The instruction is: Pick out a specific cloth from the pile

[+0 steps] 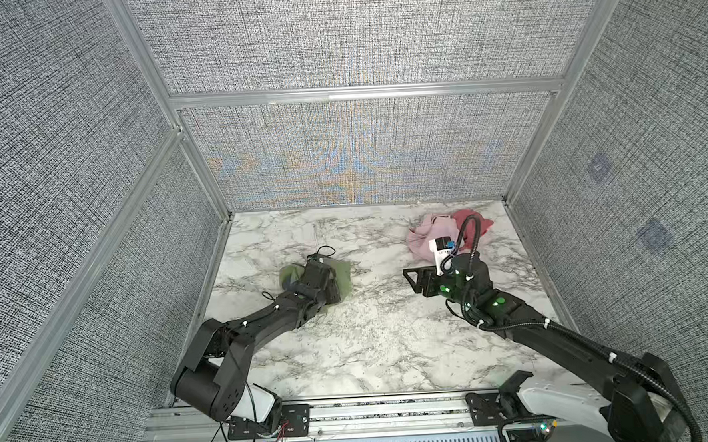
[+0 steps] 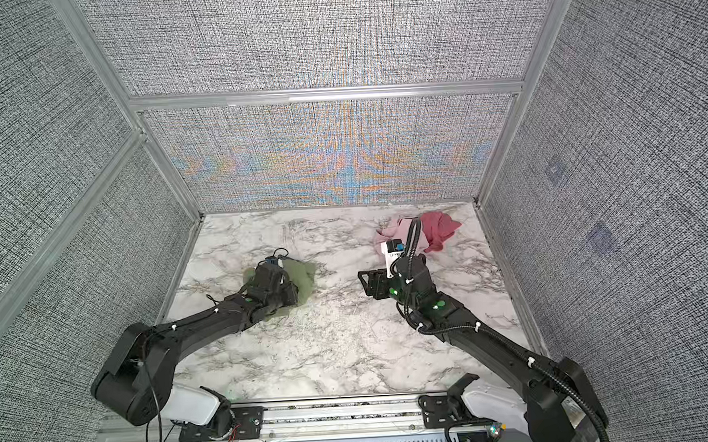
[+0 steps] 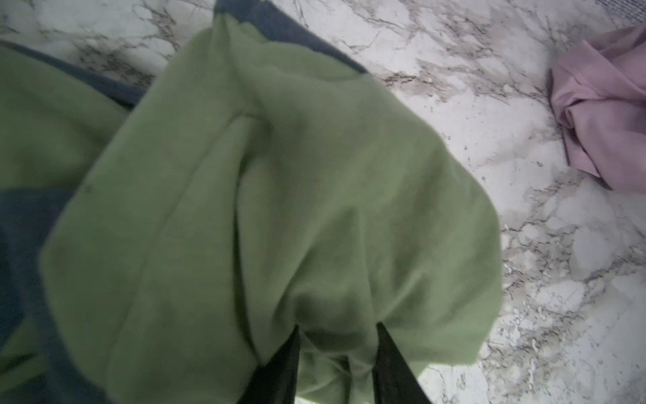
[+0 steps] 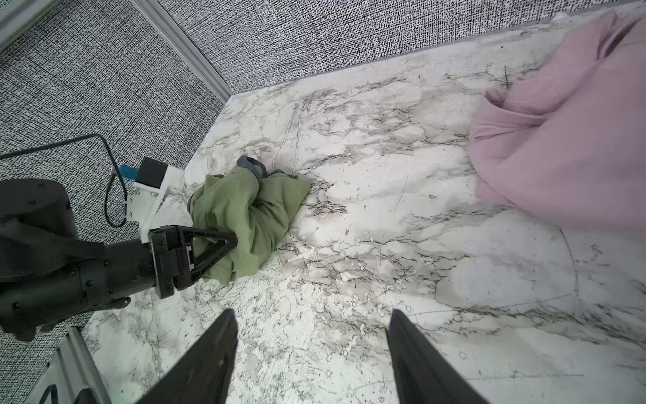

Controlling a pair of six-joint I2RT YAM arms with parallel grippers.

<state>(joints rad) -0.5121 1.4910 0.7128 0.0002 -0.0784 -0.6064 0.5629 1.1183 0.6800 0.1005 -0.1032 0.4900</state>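
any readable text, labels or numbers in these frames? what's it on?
Nothing legible in any view.
White camera mount on the right arm: a short dark printed mark, too small and blurred to read.
Olive-green cloth, pile, marble tabletop: no print visible.

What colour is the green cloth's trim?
Blue-grey trim on soft olive-green cloth; best in left wrist view.
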